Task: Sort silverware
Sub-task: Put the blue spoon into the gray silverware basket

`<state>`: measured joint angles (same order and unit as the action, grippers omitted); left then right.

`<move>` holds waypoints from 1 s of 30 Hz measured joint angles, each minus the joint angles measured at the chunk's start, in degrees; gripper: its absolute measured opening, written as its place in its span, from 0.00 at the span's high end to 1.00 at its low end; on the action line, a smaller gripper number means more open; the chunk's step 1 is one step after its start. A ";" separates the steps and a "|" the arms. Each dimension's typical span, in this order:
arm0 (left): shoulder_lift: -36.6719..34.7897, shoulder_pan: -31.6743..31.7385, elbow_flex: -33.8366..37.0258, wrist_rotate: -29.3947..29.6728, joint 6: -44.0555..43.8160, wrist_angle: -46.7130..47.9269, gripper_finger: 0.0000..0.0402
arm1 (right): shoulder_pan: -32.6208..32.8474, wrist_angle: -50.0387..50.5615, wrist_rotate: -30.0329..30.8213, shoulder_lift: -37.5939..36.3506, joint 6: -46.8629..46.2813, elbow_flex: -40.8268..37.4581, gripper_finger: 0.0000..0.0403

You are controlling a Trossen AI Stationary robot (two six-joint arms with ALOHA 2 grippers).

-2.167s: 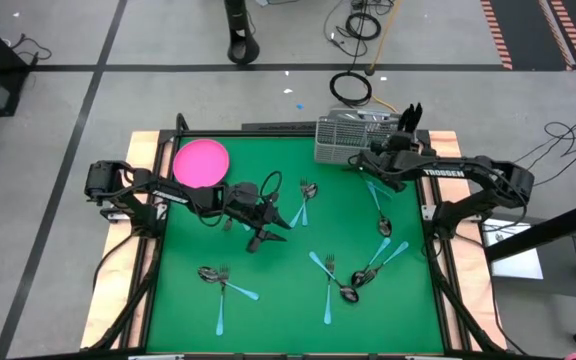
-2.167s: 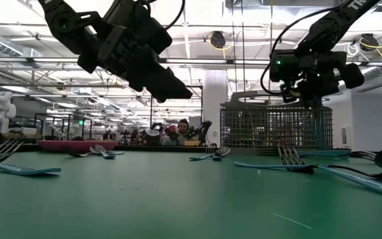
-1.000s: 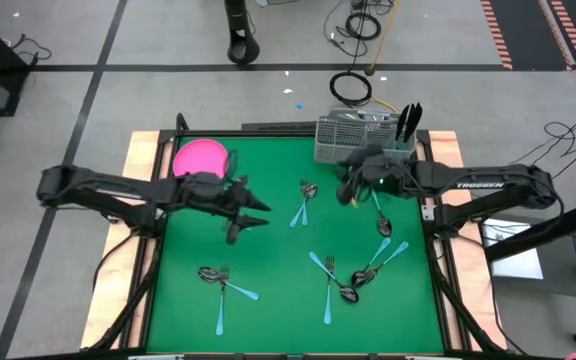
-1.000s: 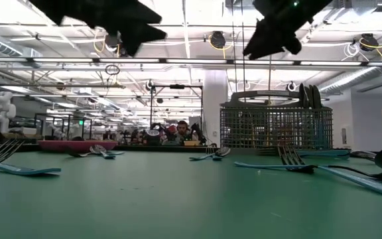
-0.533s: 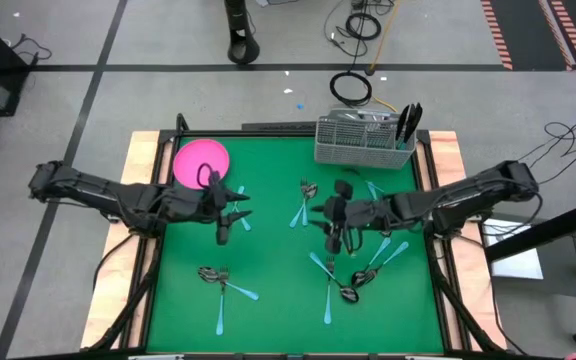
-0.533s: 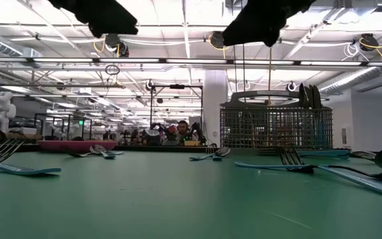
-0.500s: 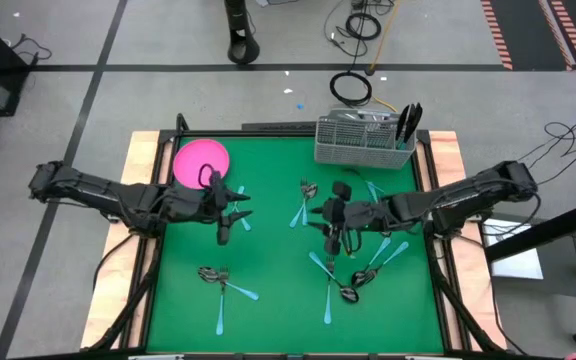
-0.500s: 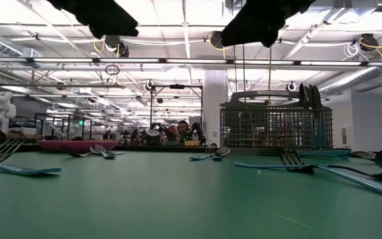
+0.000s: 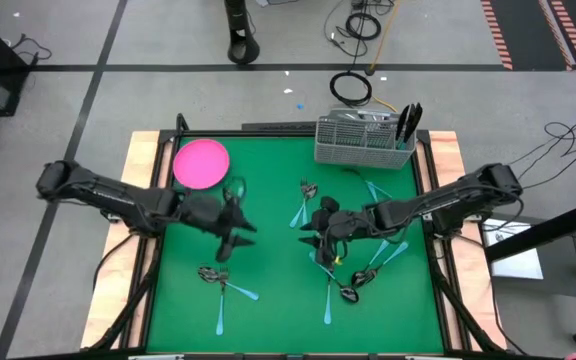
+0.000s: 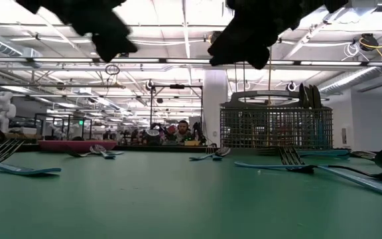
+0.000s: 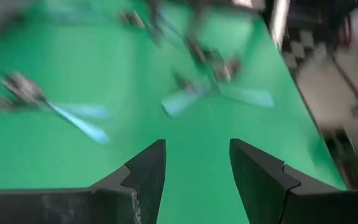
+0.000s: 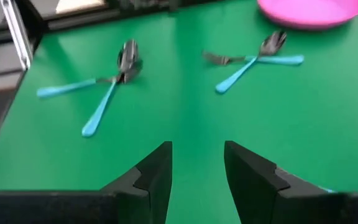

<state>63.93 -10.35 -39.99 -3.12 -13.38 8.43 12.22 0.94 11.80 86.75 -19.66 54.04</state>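
Both grippers hang empty above the green mat (image 9: pixel 268 300), jaws parted: the left gripper (image 9: pixel 226 240) toward nine o'clock of the mat's centre, the right gripper (image 9: pixel 320 238) just toward three o'clock of it. Silverware (image 9: pixel 343 275) lies scattered on the mat: a blue-handled pair (image 9: pixel 223 283) at seven o'clock, a cluster at four to five o'clock, another pair (image 9: pixel 303 200) near twelve. The mesh caddy (image 9: pixel 363 140) at one o'clock already holds dark utensils; the pink plate (image 9: pixel 201 163) sits at eleven. Judged step: approach for a pick. Next move calls for descent and alignment over one thin handle.
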 joint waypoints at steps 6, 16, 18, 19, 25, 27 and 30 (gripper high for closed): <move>1.11 -10.24 0.00 4.98 -13.82 6.89 0.55 | 4.63 -6.71 3.82 5.35 0.11 -0.04 0.66; 2.33 -20.42 -2.49 -3.97 -26.24 23.67 0.55 | 9.93 -10.39 3.47 6.05 -2.71 -0.02 0.66; 3.68 -21.60 -3.06 -1.77 -23.40 22.72 0.55 | 10.72 -11.19 3.53 6.05 -2.81 -0.02 0.66; 4.39 -21.98 -3.36 -0.02 -21.45 21.79 0.55 | 11.02 -11.49 3.80 6.02 -3.45 -0.02 0.66; 5.31 -20.70 -3.76 13.77 -3.76 12.30 0.55 | 12.44 -12.87 5.38 5.67 -13.69 -0.02 0.66; 5.01 -20.20 -3.70 18.33 2.38 8.62 0.55 | 13.44 -11.46 3.11 5.44 -18.30 0.13 0.66; 4.96 -19.66 -2.08 21.01 10.91 -1.51 0.55 | 14.74 -0.08 -0.58 5.32 -27.06 5.11 0.66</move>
<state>68.88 -30.00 -42.07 17.89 -2.47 6.92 26.97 0.86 11.22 92.07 -46.73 59.15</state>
